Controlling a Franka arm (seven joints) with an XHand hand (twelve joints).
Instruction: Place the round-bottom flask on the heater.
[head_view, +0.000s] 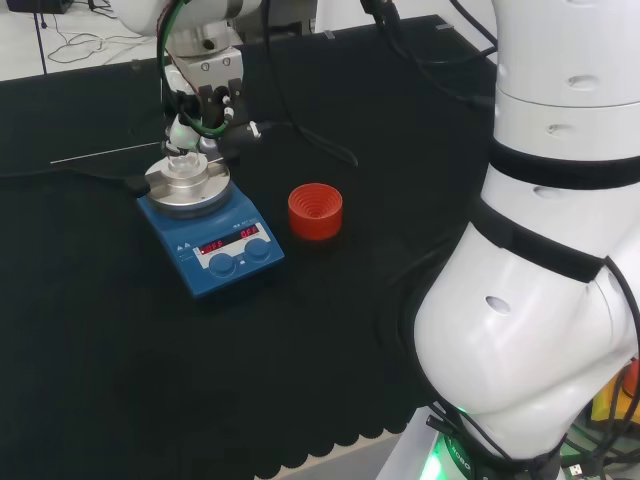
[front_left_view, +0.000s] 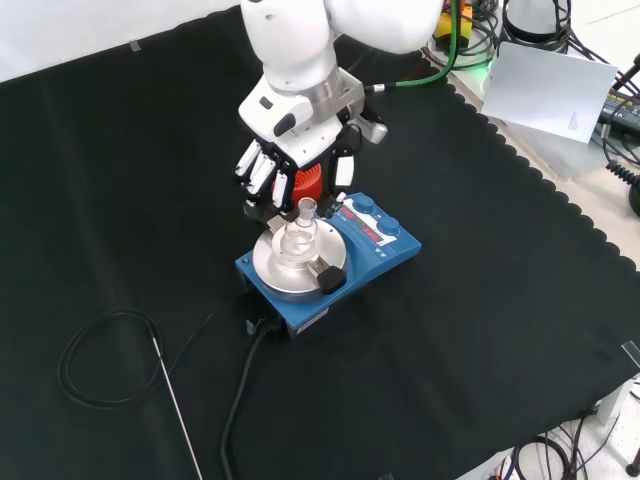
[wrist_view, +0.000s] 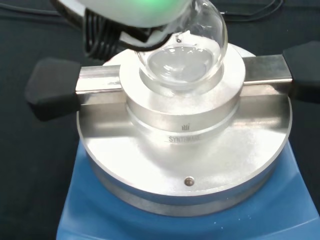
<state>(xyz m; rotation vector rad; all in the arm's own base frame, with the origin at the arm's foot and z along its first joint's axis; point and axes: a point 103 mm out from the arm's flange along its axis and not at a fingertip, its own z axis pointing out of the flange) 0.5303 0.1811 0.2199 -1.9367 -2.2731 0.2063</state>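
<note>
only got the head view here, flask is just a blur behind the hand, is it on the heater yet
Observer: In the wrist view the flask has its round bottom in the well of the heater's metal block.
Operator: upright?
Observer: In the front view its neck points up, about over the middle of the block.
Operator: is the hand off it
Observer: Can't tell. In the front view the hand is right behind the flask, with the fingers hanging down close to the neck; I can't see whether they touch it.
Operator: where's the red stand
Observer: In the front view the red stand sits behind the hand, mostly hidden by the fingers.
</note>
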